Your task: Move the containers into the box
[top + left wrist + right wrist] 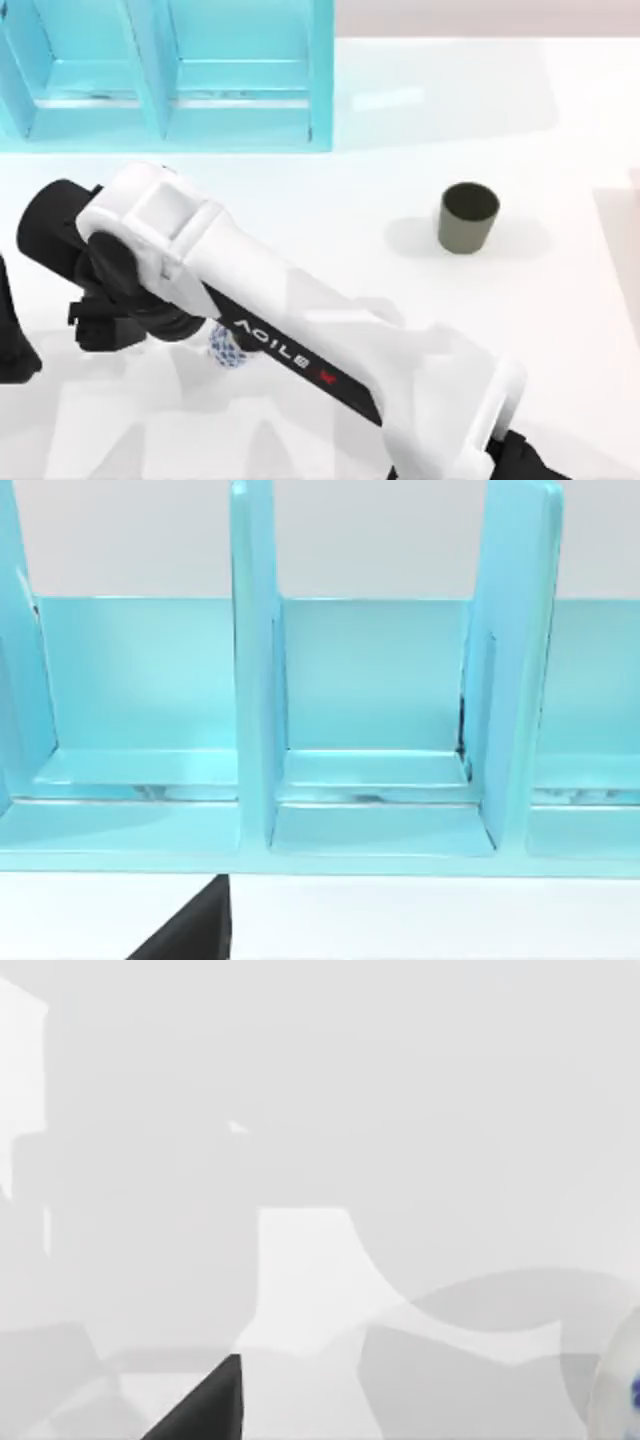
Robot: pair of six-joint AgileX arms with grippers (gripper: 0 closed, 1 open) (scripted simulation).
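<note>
Blue-patterned white cup [229,345] peeks from under the right arm [300,310], low on the table's [560,330] left. One dark olive cup [467,217] stands alone, right. Two cups, one blue box [170,70]. Claw grip: cannot tell.

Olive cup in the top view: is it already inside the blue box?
No. The olive cup stands upright on the white table, to the right of the blue box and apart from it.

A glossy white table [300,210] carries soft grey shadows. Beyond its far edge at twelve o'clock runs a pale, plain wall [480,15].
</note>
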